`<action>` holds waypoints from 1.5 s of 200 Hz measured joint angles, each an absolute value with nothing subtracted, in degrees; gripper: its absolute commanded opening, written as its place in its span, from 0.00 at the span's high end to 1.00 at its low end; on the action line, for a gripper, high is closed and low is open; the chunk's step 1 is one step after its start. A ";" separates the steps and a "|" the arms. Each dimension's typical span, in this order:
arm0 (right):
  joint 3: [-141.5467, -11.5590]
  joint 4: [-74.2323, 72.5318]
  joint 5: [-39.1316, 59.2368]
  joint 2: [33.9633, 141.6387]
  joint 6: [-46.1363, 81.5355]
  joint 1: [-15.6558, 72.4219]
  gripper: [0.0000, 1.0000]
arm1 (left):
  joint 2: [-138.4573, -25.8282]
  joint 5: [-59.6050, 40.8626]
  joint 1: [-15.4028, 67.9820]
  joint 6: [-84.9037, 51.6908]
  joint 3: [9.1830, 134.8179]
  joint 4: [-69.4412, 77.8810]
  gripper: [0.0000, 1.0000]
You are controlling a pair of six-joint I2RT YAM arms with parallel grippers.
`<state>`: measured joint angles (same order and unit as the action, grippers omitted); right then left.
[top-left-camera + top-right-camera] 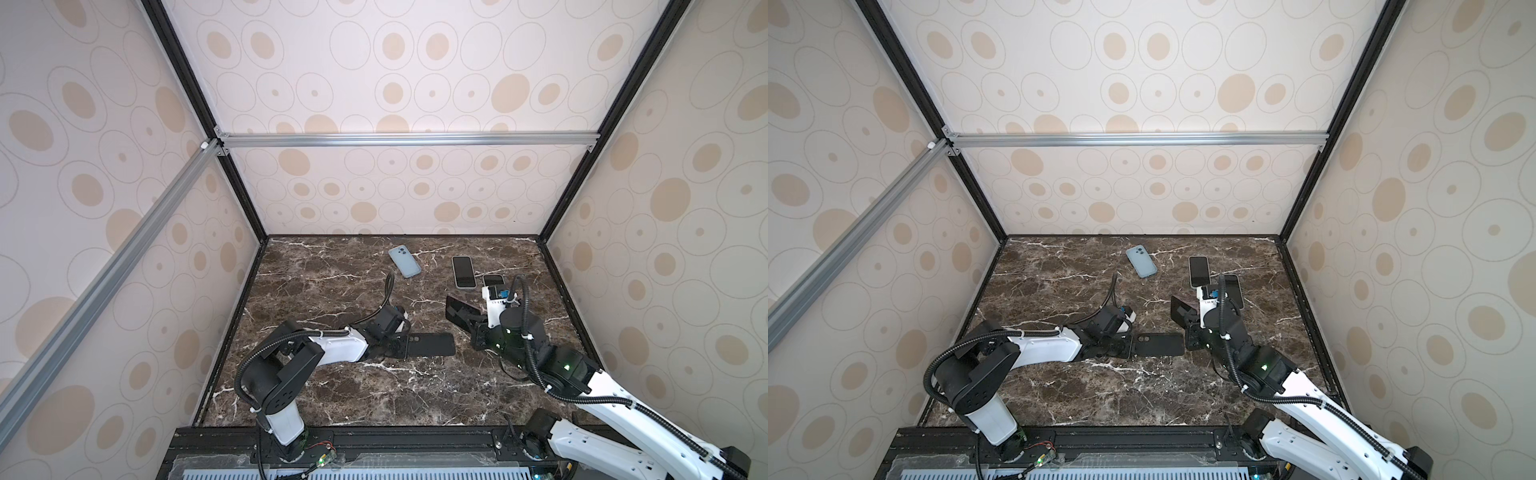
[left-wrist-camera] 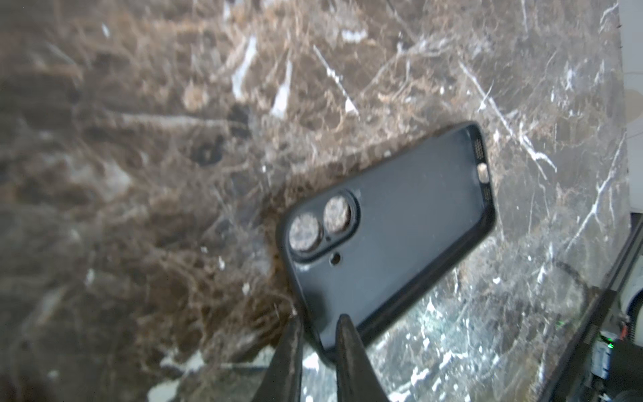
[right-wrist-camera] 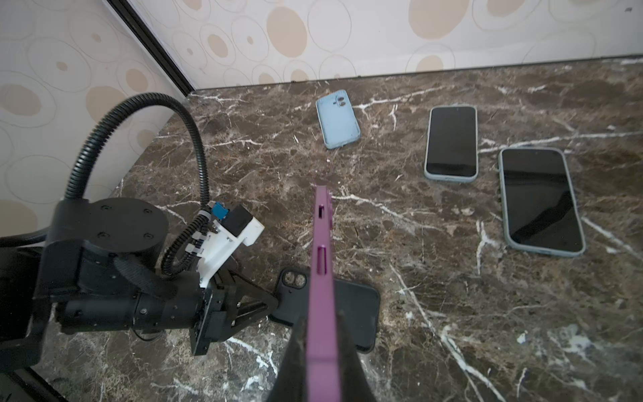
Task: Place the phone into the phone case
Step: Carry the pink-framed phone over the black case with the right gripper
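Phone (image 3: 322, 264) in right jaws, case (image 2: 400, 226) in left jaws.

Robot lab test booth: aluminium frame rails (image 1: 407, 139) and patterned wall panels (image 1: 415, 62) box in a marble-look tabletop (image 1: 374, 395). Two robot arms (image 1: 336, 347) are mounted along its near edge.

We find the phone case (image 1: 432, 344) lying near the middle of the tabletop (image 1: 374, 395), its left end between the fingers of the left gripper (image 2: 319, 323). The phone (image 3: 322, 243) is held on edge in the right gripper (image 3: 322, 323), just to the right of the phone case. Behind them a spare case (image 1: 404, 262) lies near the far edge, and to its right two more phones lie side by side, the farther phone (image 3: 451, 142) left of the nearer phone (image 3: 541, 202).
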<state>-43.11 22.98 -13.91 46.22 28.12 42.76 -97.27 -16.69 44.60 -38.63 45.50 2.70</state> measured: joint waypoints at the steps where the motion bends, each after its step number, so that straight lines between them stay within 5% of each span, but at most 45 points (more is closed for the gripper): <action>1: -43.09 22.98 -13.87 46.28 28.21 42.76 1.00 | -97.23 -16.67 44.60 -38.65 45.50 2.61 0.75; 64: -42.28 22.74 -4.32 53.60 34.09 41.60 1.00 | -96.09 -14.13 41.95 -33.36 52.12 -5.30 0.74; 180: -40.66 12.69 20.71 70.35 39.83 29.98 1.00 | -95.09 -21.47 36.86 -31.31 48.58 1.61 0.72; 300: -40.64 9.06 29.06 78.59 40.03 27.22 1.00 | -98.54 -30.76 36.86 -34.02 45.56 6.46 0.72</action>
